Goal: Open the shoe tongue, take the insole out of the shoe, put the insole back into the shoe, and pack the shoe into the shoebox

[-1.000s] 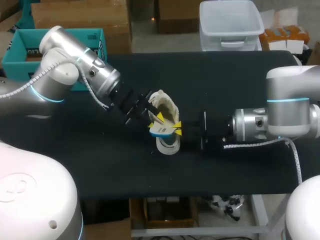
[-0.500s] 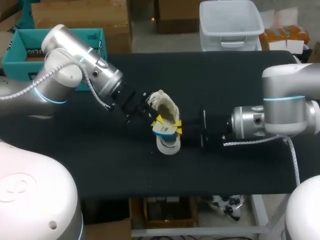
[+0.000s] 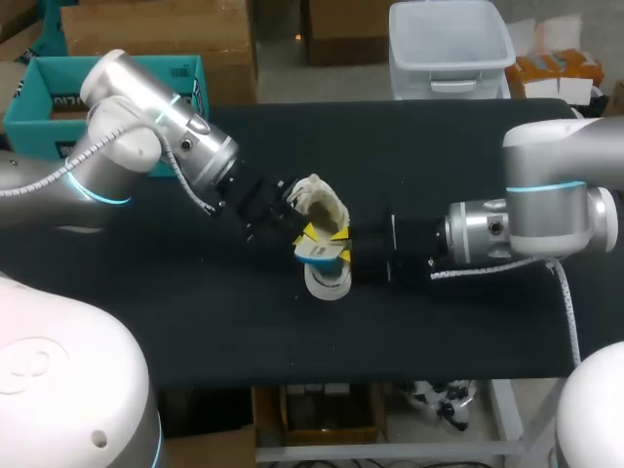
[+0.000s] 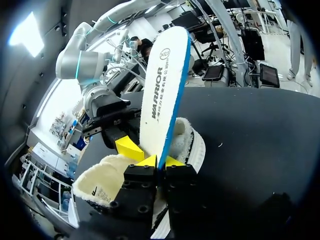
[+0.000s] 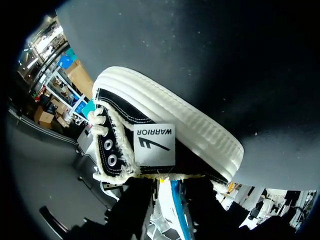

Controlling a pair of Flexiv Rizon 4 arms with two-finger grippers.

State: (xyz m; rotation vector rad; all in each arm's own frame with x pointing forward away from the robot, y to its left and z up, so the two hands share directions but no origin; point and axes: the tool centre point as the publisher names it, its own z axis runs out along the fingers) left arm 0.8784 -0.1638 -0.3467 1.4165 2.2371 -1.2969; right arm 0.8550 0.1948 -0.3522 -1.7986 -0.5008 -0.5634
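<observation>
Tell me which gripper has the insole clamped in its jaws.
The left gripper: its yellow-tipped jaws pinch the white, blue-edged insole from both sides. The right gripper sits beside the shoe; its hold is unclear.

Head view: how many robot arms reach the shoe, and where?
2. The left arm comes in from the left, left tool shut on the insole at the shoe. The right arm comes in from the right, right tool at the shoe's side. None hidden.

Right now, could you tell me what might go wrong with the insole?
The left gripper pinches the insole only at one end, so it could slip or buckle. The right gripper sits close beside it at the shoe; the two may collide.
</observation>
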